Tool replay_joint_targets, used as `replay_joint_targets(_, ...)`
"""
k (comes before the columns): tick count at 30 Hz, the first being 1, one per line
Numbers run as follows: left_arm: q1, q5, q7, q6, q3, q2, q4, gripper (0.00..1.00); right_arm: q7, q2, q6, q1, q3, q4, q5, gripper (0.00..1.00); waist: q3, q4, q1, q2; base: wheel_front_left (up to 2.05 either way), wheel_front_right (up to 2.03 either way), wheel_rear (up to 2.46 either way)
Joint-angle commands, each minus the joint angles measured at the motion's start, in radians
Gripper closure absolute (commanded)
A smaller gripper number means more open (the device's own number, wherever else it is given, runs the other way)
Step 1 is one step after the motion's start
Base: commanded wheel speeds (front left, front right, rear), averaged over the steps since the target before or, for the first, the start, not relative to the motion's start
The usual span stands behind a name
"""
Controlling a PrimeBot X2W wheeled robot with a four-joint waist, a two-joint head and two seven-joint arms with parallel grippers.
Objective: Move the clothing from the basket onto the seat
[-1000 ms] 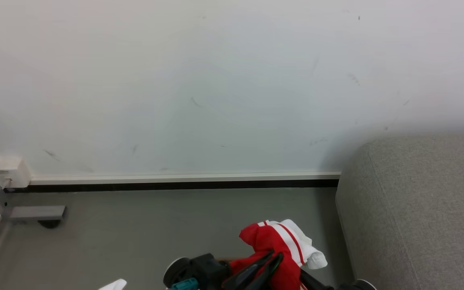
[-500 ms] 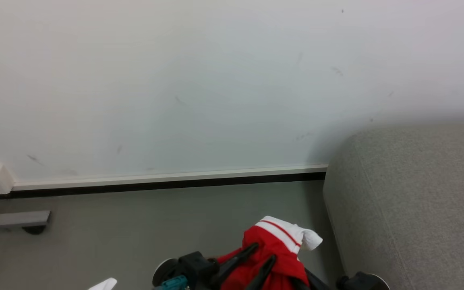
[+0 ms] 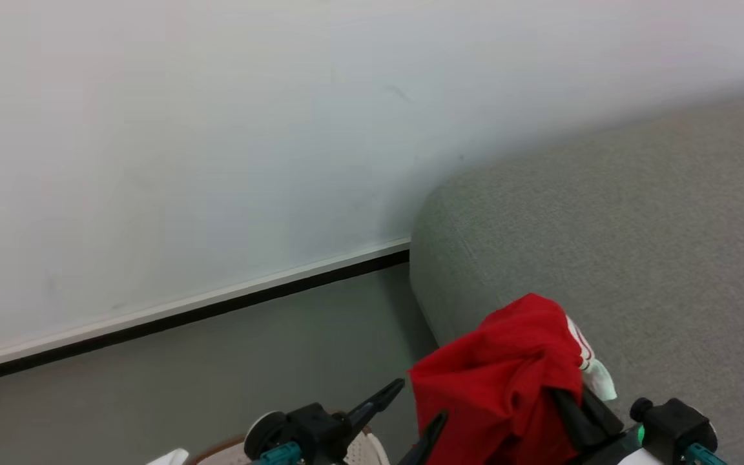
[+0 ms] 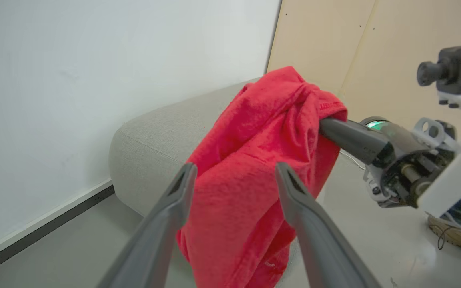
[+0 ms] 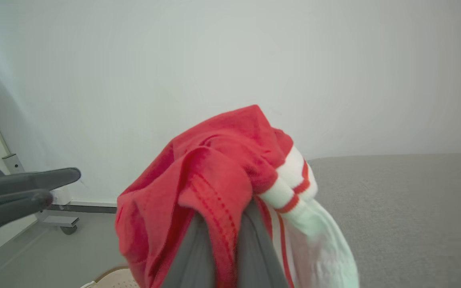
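Observation:
The clothing [image 3: 501, 387] is a bunched bright red bundle with a white, red-striped cuff [image 5: 294, 188]. It hangs from my right gripper [image 3: 556, 397], which is shut on it with the fabric draped over its fingers [image 5: 192, 252]. The bundle hovers at the near corner of the grey seat [image 3: 637, 226], partly over its edge. My left gripper [image 3: 420, 403] is open just left of the cloth, and its fingers [image 4: 182, 188] frame the bundle without pinching it. A cream sliver of the basket [image 3: 372, 452] with its brown rim shows at the bottom edge.
A white wall with a dark baseboard [image 3: 217, 310] runs behind the grey floor. A beige panel [image 4: 374, 40] stands beyond the sofa. A tan shoe [image 4: 458, 240] lies on the floor, and a wheeled metal foot [image 5: 60, 220] stands by the wall.
The head camera has swung right, bringing the sofa closer. My left fingers have opened and come off the clothing. The bundle has travelled right in the right gripper to the sofa's corner.

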Motion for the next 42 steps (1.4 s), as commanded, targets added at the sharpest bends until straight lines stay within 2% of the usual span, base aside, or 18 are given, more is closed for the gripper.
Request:
replay_joint_targets(1, -0.010, 0.010, -0.008, -0.001, -0.004, 0.003, 0.010, 0.00, -0.004, -0.009, -0.003, 0.016, -0.029, -0.017, -0.012, 1.00, 0.024, -0.066, 0.0000, 0.0000, 0.00, 0.00, 0.00)
replay_joint_targets(5, -0.019, 0.005, -0.011, -0.003, -0.010, -0.001, 0.021, 0.00, -0.004, -0.027, -0.003, 0.040, -0.093, -0.043, -0.024, 1.00, 0.034, -0.100, 0.0000, 0.0000, 0.00, 0.00, 0.00)
replay_joint_targets(11, -0.021, -0.001, -0.018, -0.004, -0.018, -0.002, 0.033, 0.00, -0.004, -0.034, -0.003, 0.060, -0.133, -0.068, -0.035, 1.00, 0.044, -0.119, 0.0000, 0.0000, 0.00, 0.00, 0.00)
replay_joint_targets(24, -0.052, -0.005, -0.015, 0.001, -0.017, 0.012, 0.039, 0.00, -0.004, -0.016, -0.003, 0.006, -0.189, -0.094, -0.048, 1.00, 0.099, -0.096, 0.0000, 0.0000, 0.00, 0.00, 0.00)
replay_joint_targets(28, -0.115, 0.016, 0.005, -0.003, -0.011, 0.022, 0.021, 0.00, -0.004, -0.013, -0.003, -0.059, -0.248, -0.117, -0.055, 1.00, 0.196, -0.059, 0.0000, 0.0000, 0.00, 0.00, 0.00)
replay_joint_targets(33, -0.253, 0.040, 0.028, -0.014, -0.005, 0.018, -0.001, 0.00, -0.004, -0.023, -0.003, -0.198, -0.378, -0.132, -0.067, 1.00, 0.366, 0.019, 0.0000, 0.0000, 0.00, 0.00, 0.00)
replay_joint_targets(38, -0.403, 0.063, 0.030, -0.028, -0.022, 0.005, 0.005, 0.00, 0.002, -0.057, -0.003, -0.405, -0.507, -0.054, -0.079, 1.00, 0.523, 0.098, 0.0000, 0.0000, 0.00, 0.00, 0.00)
replay_joint_targets(42, -0.475, 0.065, 0.010, -0.031, -0.028, 0.005, 0.030, 0.00, 0.026, -0.091, -0.003, -0.608, -0.608, 0.055, -0.092, 1.00, 0.597, 0.135, 0.0000, 0.0000, 0.00, 0.00, 0.00)
